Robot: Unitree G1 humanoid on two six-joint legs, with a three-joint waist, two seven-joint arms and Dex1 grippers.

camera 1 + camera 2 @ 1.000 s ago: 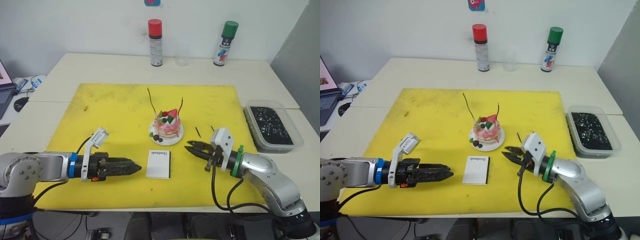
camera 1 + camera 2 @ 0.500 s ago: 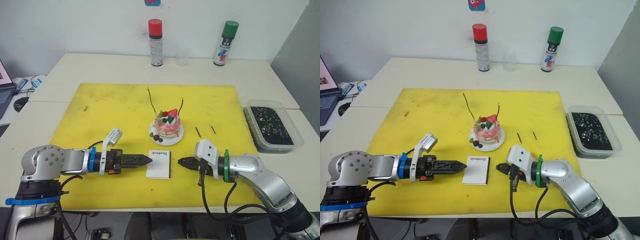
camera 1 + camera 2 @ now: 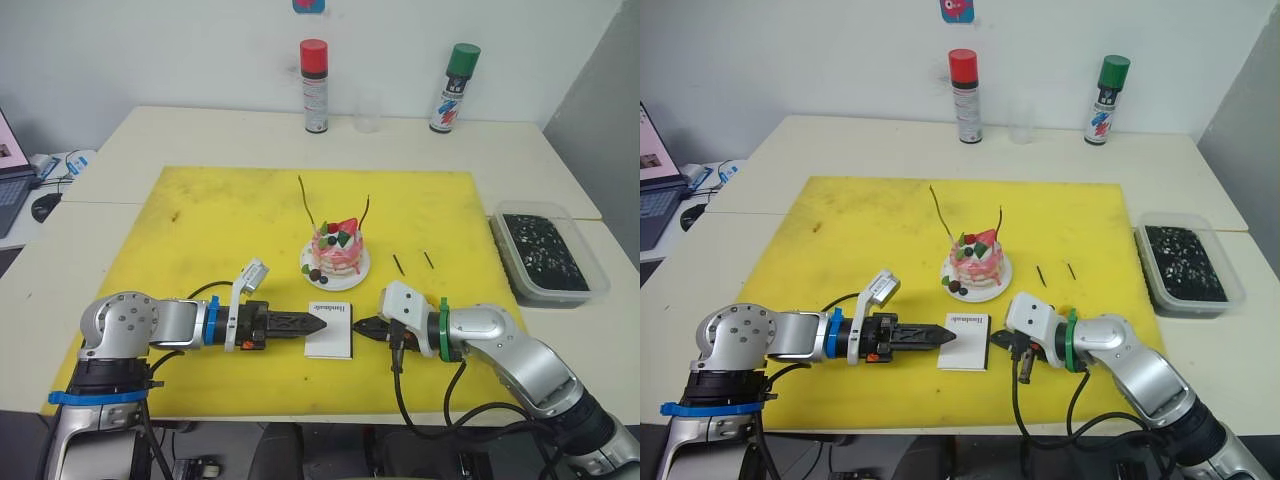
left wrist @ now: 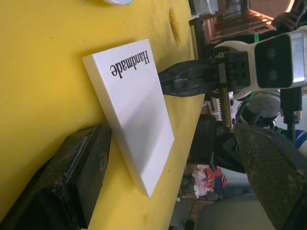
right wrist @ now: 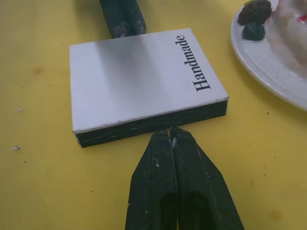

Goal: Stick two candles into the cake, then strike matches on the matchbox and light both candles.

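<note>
The white matchbox (image 3: 331,328) lies flat on the yellow mat (image 3: 220,220), in front of the pink cake (image 3: 336,250) on its white plate (image 3: 306,268). Two thin candles (image 3: 306,200) (image 3: 366,210) stand in the cake. Two short dark matches (image 3: 398,264) (image 3: 428,260) lie to the cake's right. My left gripper (image 3: 318,325) is open at the matchbox's left edge, one finger (image 4: 72,187) on the mat and the other raised above it. My right gripper (image 5: 170,134) is shut, its tips touching the dark side of the matchbox (image 5: 139,81).
A red-capped spray can (image 3: 314,85), a clear cup (image 3: 366,120) and a green-capped can (image 3: 447,88) stand at the table's back. A clear tray of dark bits (image 3: 545,250) sits right of the mat. A laptop (image 3: 8,160) is at the far left.
Both grippers have closed in on the matchbox from either side. The left tip now reaches its left edge and the right tip its right edge. The right gripper has shut.
</note>
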